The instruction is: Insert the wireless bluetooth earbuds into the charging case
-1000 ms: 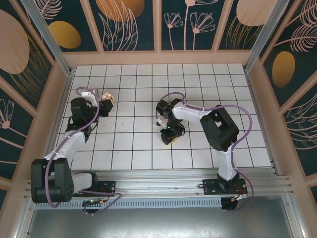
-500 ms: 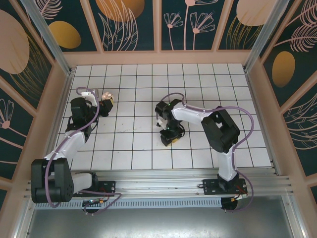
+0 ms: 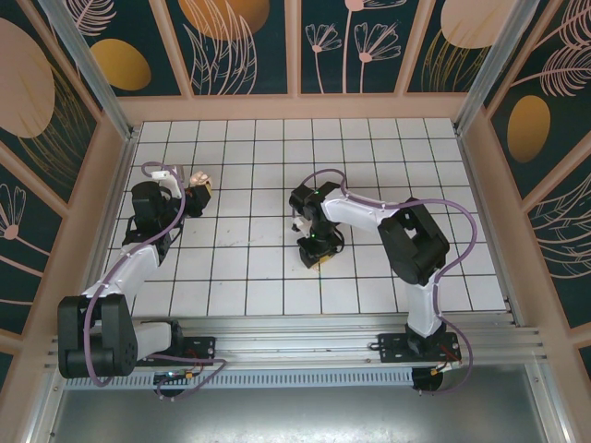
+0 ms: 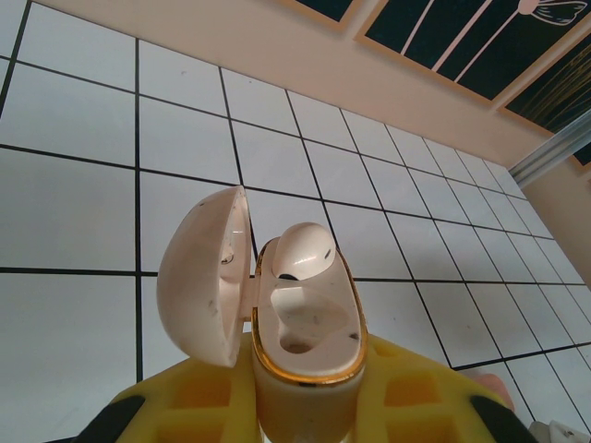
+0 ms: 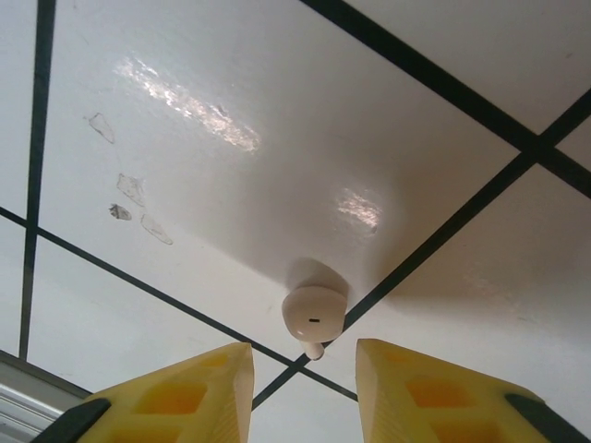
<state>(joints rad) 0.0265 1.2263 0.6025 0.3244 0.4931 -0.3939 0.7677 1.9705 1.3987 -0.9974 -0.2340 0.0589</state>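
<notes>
Pale-pink charging case [image 4: 305,323] with a gold rim, clamped upright in the left gripper [image 4: 305,392], domed lid [image 4: 203,277] swung open to the left. One glossy earbud [image 4: 303,251] seated in the far socket, the near socket bare. Second earbud [image 5: 314,314], tiny and pale pink with a short stem, lying on a white tile [image 5: 277,166] just beside a crossing of black grout lines [image 5: 305,365].

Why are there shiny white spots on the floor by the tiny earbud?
Right wrist view: glare streaks the glossy white tile, and a grey shadow surrounds the small pale-pink earbud. Left wrist view: the open pale-pink charging case looks sharp, without glare.
</notes>
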